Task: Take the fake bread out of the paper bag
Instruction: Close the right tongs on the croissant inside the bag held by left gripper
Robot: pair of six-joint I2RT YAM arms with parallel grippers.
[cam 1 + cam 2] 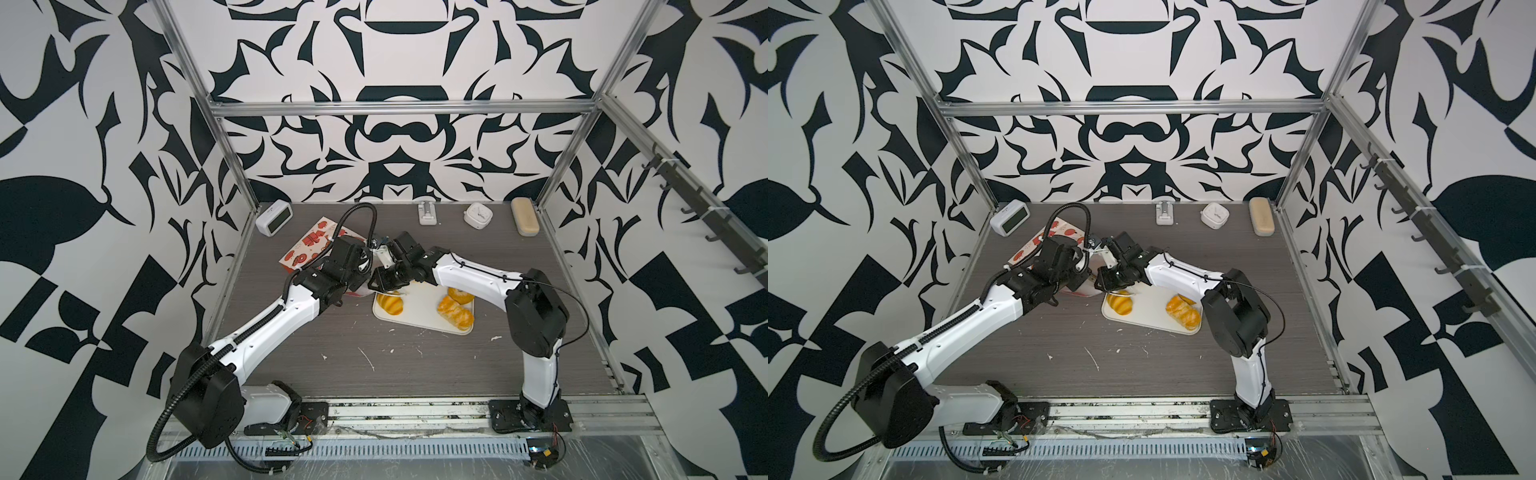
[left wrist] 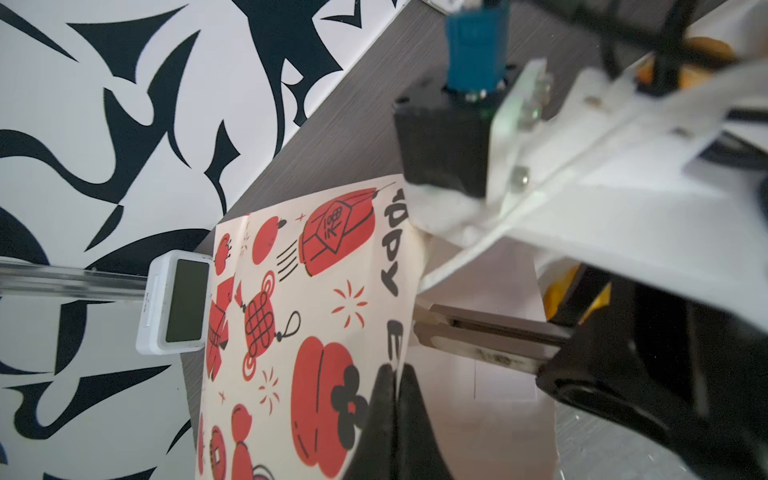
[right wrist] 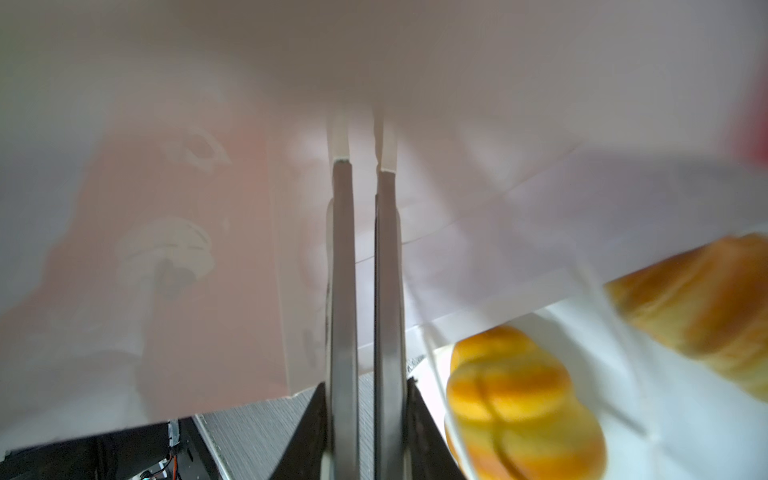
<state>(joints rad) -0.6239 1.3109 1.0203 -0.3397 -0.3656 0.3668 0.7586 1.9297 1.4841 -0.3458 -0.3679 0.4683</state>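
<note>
The paper bag (image 1: 307, 249), cream with red figures, lies on its side at the back left of the table. My left gripper (image 2: 394, 370) is shut on the edge of the bag's mouth (image 2: 411, 291). My right gripper (image 3: 363, 166) reaches into the bag, its long metal fingers (image 2: 490, 336) close together with white paper (image 3: 208, 208) around their tips. Three pieces of fake bread lie on the white tray (image 1: 419, 318) in both top views: a croissant (image 1: 390, 305), a twisted piece (image 1: 455, 316) and one partly under the right arm (image 1: 459, 296). Two of them show in the right wrist view (image 3: 523, 399) (image 3: 698, 299).
Along the back wall stand a digital clock (image 1: 272, 220), a small white holder (image 1: 427, 212), a white round-faced clock (image 1: 478, 215) and a beige oblong case (image 1: 524, 216). Metal frame posts border the table on both sides. The tray sits just right of the bag's mouth.
</note>
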